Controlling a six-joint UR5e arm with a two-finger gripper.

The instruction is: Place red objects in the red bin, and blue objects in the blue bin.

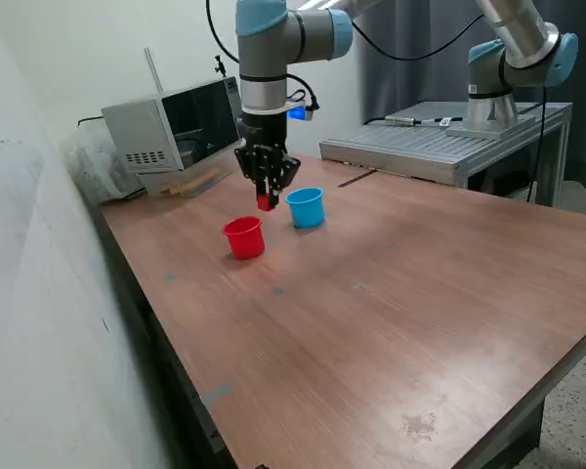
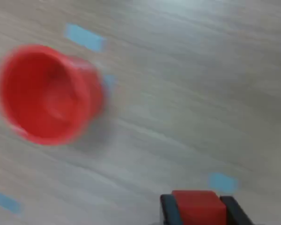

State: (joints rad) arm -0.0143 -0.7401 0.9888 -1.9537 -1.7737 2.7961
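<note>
Exterior view shows the brown surface point(image 1: 391, 293) carrying two cups: one red bin point(image 1: 244, 237) and one blue bin point(image 1: 306, 207), standing near each other; the gripper point(image 1: 266, 202) hangs above the gap between them, pinching one red cube point(image 1: 266, 203); the red bin lies just below it, toward the exterior view's left and nearer the camera, so I judge the drop needs a short shift that way; the wrist view is blurred; no other cubes show.
</note>
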